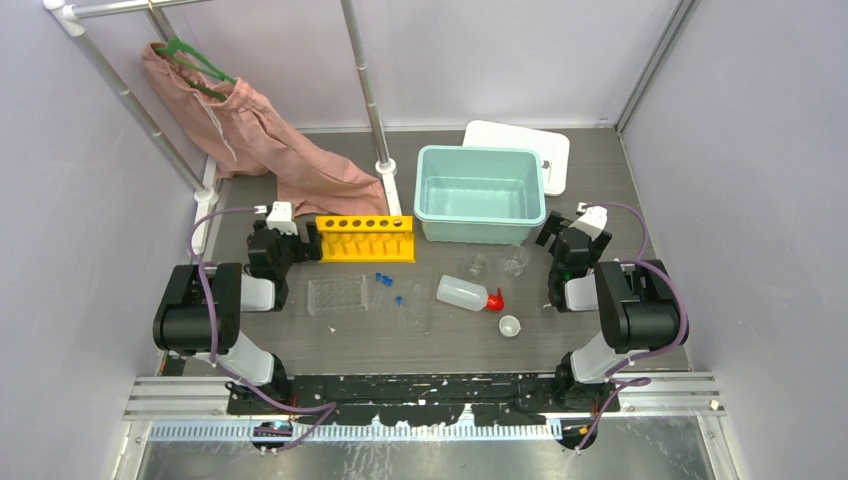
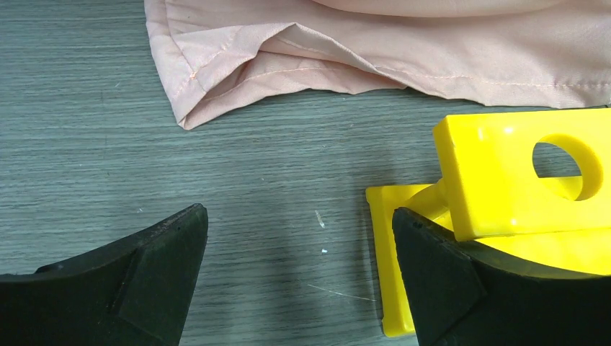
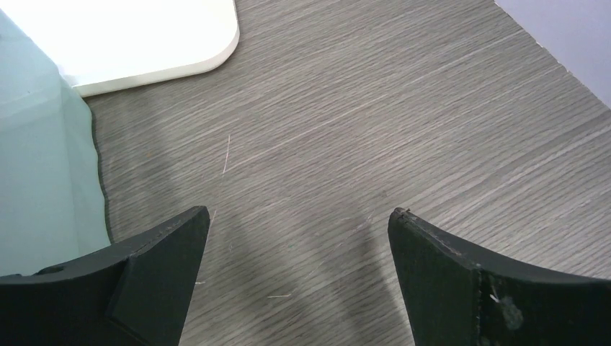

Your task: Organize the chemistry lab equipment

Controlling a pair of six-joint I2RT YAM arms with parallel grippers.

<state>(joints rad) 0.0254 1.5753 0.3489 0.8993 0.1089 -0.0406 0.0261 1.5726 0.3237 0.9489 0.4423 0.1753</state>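
Pink garment point(image 2: 375, 43) on green hanger point(image 1: 183, 48), hung from metal rail point(image 1: 365, 70); hem on grey table point(image 3: 403, 108) just ahead of left gripper point(image 2: 299, 216). Teal bin point(image 1: 482, 151) just left of right gripper point(image 3: 299, 213); white lid point(image 3: 130, 36) ahead-left.

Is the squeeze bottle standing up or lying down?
Tipped: the squeeze bottle rests lengthwise on its side, its red nozzle level with the body.
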